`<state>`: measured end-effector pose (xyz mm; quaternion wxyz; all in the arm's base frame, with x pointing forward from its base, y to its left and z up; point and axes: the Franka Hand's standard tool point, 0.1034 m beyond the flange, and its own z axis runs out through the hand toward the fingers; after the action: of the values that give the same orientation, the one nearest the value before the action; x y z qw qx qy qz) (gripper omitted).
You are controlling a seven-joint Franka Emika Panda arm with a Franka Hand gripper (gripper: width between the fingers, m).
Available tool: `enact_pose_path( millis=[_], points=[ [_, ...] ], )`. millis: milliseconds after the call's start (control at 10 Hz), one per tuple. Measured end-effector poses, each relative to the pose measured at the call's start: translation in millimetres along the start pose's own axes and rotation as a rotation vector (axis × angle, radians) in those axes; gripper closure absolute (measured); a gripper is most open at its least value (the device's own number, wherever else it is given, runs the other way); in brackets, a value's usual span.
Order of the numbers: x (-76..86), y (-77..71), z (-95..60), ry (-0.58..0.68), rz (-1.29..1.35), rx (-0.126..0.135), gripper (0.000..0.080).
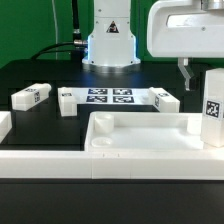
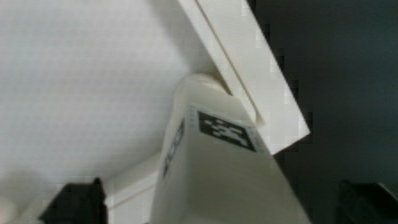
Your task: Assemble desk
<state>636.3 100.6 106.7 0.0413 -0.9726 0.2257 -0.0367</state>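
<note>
While the gripper hung with its jaws spread wide and nothing in them, the part that mattered most was the upright leg just beneath it. In the exterior view this leg stood at the exterior view's right edge, against the right end of the desk top, and the gripper sat above it and a little toward the exterior view's left. The leg's long axis ran vertically, with its tagged face turned toward the camera. In the wrist view the same leg filled the middle, with a dark fingertip on either side and a sliver of gap at each, so the fingers straddled it without touching. Whether its foot was fully seated in a corner socket could not be told. Three more legs lay on their sides farther back on the dark table, two at the exterior view's left and one just right of the marker board, at. The latter looked the nearer pick, lying left of and beyond the gripper.
</note>
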Motion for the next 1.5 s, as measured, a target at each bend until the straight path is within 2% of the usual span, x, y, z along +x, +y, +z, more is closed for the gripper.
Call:
enact_pose_path(
  millis=[400,900,1000,1200,1300,1400,1500],
  points=[
    [-0.4,-3.3,0.2,-0.001,-0.384,-0.025,0.0151],
    [-2.3,0.0,5.5,-0.016,-0.839,-0.029,0.0151],
    [-2.3,0.0,5.5,-0.016,-0.847,-0.029,0.0151],
    [-2.0,0.5,5.7,-0.017,-0.851,-0.030,0.0417],
    [-2.0,0.6,5.8,-0.017,-0.851,-0.030,0.0417],
    [-2.0,0.6,5.8,-0.017,-0.851,-0.030,0.0511],
    [-2.0,0.6,5.8,-0.017,-0.850,-0.030,0.0511]
  ],
)
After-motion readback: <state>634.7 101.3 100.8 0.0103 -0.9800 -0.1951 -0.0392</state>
